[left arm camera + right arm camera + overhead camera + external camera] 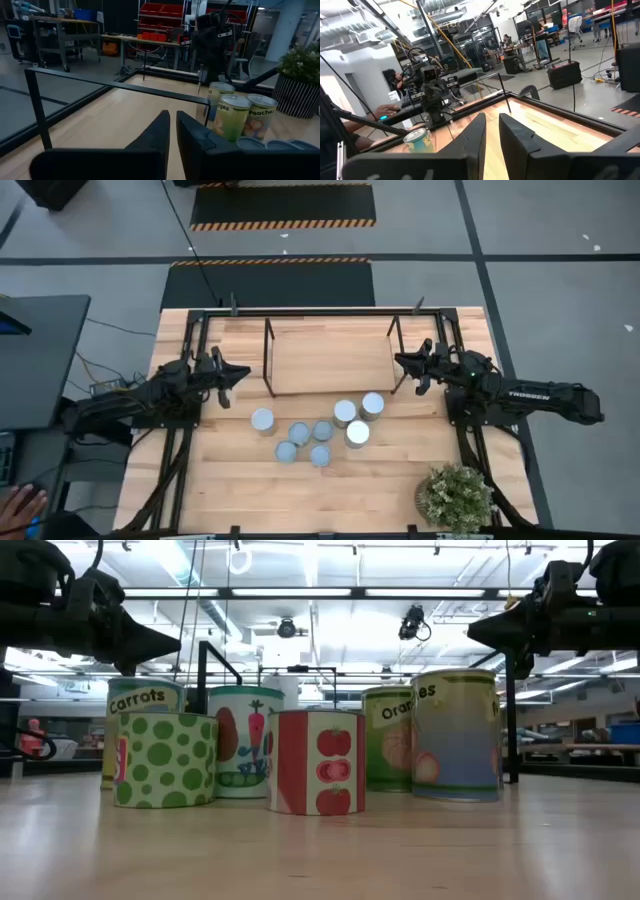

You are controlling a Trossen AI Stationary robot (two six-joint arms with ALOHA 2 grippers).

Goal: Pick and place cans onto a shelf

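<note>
On the table, all eight cans [320, 430] stand clustered in front of the shelf [330, 350]; none is on it, so I judge the task not yet begun. My left gripper [240, 373] hovers raised beside the shelf's left post, jaws nearly together, holding nothing. My right gripper [403, 362] hovers raised at the right post, jaws nearly together, also holding nothing. Both arms point inward toward the shelf.
</note>
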